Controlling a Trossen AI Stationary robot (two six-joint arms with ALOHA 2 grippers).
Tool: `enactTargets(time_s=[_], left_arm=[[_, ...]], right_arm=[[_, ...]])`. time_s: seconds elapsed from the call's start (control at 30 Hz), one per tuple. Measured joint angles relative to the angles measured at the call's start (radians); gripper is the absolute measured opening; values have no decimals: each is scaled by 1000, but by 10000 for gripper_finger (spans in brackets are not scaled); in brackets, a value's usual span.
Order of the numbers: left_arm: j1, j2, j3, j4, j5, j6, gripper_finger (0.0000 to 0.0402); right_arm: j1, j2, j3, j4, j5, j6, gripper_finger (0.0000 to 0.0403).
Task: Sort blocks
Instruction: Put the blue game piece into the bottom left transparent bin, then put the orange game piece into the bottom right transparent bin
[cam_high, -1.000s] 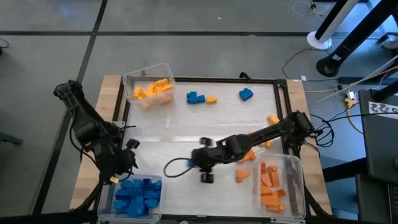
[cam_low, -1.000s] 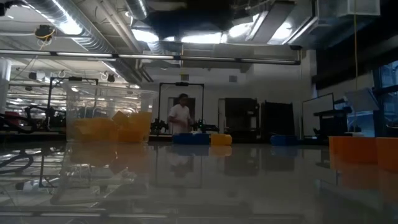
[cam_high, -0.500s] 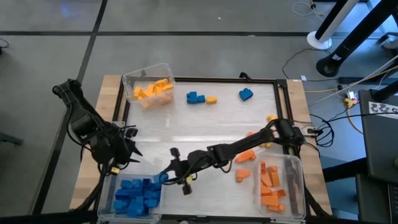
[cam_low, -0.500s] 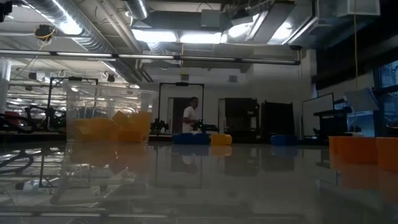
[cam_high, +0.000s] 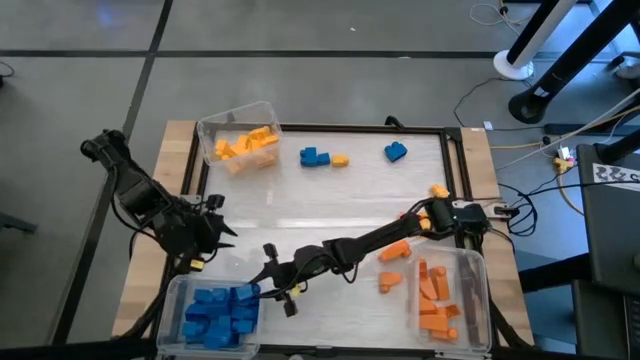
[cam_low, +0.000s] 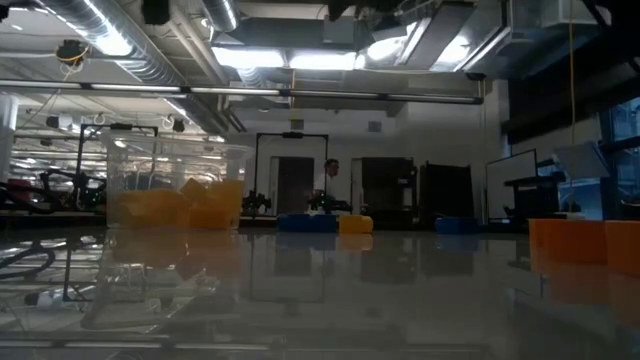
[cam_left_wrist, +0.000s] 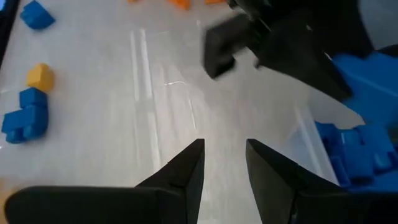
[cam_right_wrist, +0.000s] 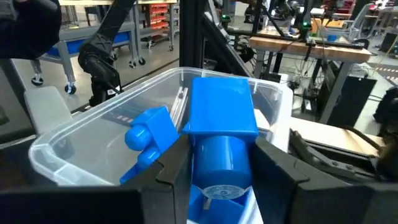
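Fingers of your right gripper (cam_right_wrist: 221, 168) clamp a blue studded plastic brick (cam_right_wrist: 221, 124), its long axis running straight out between them, the clear plastic bin of blue bricks (cam_right_wrist: 81, 134) just beyond at frame centre. High view: that gripper (cam_high: 272, 287) sits lower-centre, above the bin's (cam_high: 168, 302) right rim. Left wrist view: your left gripper (cam_left_wrist: 224, 165) is part-open, empty.

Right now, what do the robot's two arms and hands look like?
Both arms are dark, jointed and slim, with black cables looping along them. The left hand and right hand each end in two black, wedge-shaped fingers. A small yellow mark shows near the left wrist.
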Motion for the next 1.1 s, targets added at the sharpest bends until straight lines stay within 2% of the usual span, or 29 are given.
enactTargets(time_s=[0.23,0.4,0.8,0.93,1.1], left_arm=[[46,0,0,0,-1,0,108],[65,0,0,0,-1,7,108],[88,0,0,1,0,20,108],[88,0,0,1,0,13,108],[88,0,0,1,0,0,108]], right_arm=[[0,70,95,-4,-75,-1,134],[0,80,104,-8,-77,-2,137],[0,80,104,-20,-76,-3,240],[-7,80,104,-20,-83,-3,259],[-30,66,105,-17,-218,-34,263]])
